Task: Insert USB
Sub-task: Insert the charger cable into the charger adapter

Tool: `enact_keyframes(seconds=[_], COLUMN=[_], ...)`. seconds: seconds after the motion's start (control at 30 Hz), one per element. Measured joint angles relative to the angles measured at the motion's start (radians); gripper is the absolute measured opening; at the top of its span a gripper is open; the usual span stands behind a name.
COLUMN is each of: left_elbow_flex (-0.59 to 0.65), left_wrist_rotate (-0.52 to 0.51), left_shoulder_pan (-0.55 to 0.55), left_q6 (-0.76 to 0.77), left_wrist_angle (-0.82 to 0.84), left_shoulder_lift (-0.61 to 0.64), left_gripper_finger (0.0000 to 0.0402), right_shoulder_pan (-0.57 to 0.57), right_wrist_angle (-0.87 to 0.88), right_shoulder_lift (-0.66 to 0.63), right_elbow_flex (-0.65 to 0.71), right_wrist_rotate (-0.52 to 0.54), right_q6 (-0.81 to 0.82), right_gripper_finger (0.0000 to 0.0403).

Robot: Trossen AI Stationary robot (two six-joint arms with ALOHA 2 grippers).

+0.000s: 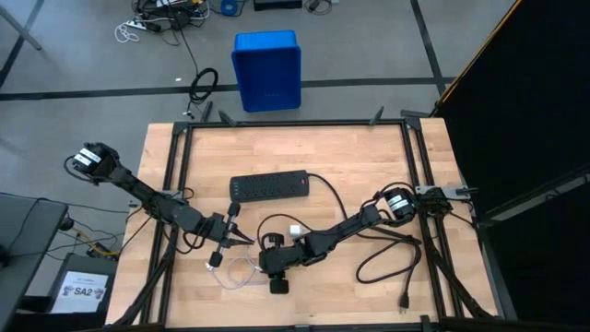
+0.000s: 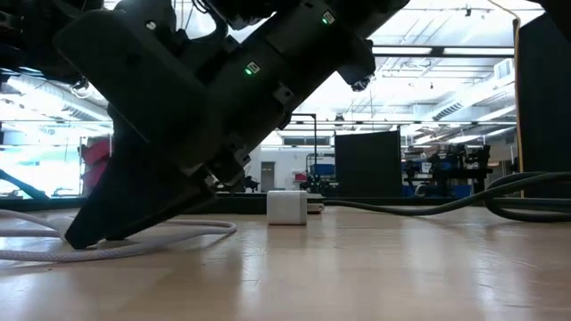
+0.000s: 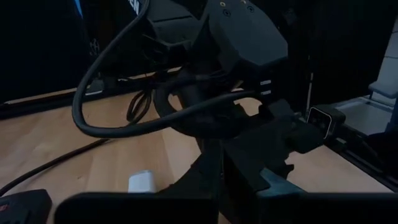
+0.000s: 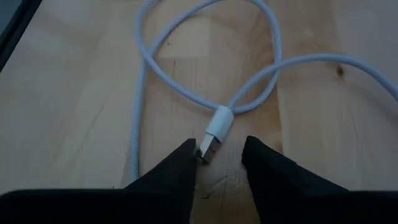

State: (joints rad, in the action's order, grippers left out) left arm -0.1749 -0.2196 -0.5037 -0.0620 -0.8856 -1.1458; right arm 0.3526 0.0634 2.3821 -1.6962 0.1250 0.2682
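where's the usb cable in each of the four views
High view: the USB cable lies looped on the table's near side, just left of the right gripper.
Low view: it runs along the tabletop at lower left, under the dark arm.
Left wrist view: not in it.
Right wrist view: its loop fills the middle and its plug lies between the open fingers.
Shared landmark: the white cube adapter, which the right wrist view does not show.

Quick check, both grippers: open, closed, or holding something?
Left gripper: closed, nothing seen held.
Right gripper: open, fingers either side of the USB plug on the table, not clamped on it.
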Motion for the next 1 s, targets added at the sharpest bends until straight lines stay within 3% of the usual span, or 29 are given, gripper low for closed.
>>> enact_keyframes(seconds=[0.27,0.63,0.9,1.0], left_elbow_flex=[0.000,0.000,0.000,0.000], left_wrist_rotate=[-0.012,-0.022,-0.028,-0.074], left_shoulder_pan=[0.000,-0.048,-0.151,-0.210], left_q6=[0.014,-0.081,-0.144,-0.184], left_wrist_angle=[-0.001,-0.190,-0.226,-0.214], left_shoulder_lift=[0.000,0.018,0.129,0.174], left_gripper_finger=[0.0000,0.0000,0.0000,0.0000], right_shoulder_pan=[-0.004,-0.022,-0.031,-0.042], right_wrist_angle=[-0.006,-0.108,-0.311,-0.342], right_shoulder_lift=[0.001,0.002,0.001,0.000], right_elbow_flex=[0.000,0.006,0.005,0.005], right_wrist_rotate=[0.012,0.072,-0.004,-0.023], right_q6=[-0.060,-0.044,-0.064,-0.074], right_gripper_finger=[0.0006,0.0000,0.0000,0.0000])
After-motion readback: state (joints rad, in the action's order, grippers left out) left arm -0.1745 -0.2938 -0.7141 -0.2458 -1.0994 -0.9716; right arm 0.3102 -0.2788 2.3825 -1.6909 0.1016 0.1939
